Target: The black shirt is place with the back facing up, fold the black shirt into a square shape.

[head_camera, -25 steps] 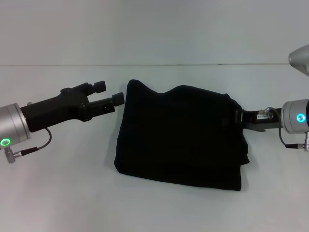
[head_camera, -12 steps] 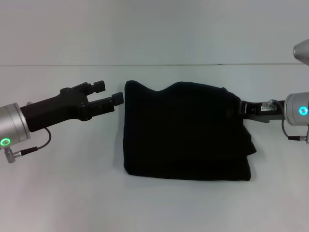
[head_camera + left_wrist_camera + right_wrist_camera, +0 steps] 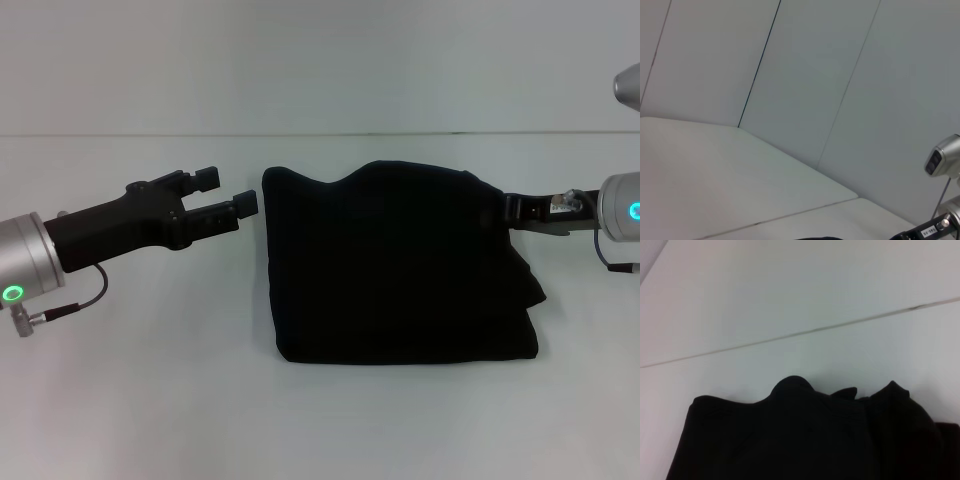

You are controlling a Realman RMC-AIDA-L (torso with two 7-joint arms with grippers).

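The black shirt (image 3: 400, 265) lies folded into a rough rectangle on the white table (image 3: 140, 400). No lettering shows on it. My right gripper (image 3: 508, 211) is at the shirt's upper right edge and is shut on the fabric, with its fingertips buried in the cloth. The shirt fills the lower part of the right wrist view (image 3: 805, 440), bunched along its upper edge. My left gripper (image 3: 226, 191) is open and empty. It hovers just left of the shirt's upper left corner and does not touch it.
A seam line (image 3: 320, 134) runs across the white surface behind the shirt. The left wrist view shows pale wall panels (image 3: 805, 75) and part of my right arm (image 3: 940, 225) at its corner.
My right gripper has moved to the right, dragging the shirt with it. The shirt's left and lower edges have shifted right and straightened. The left arm has not moved.
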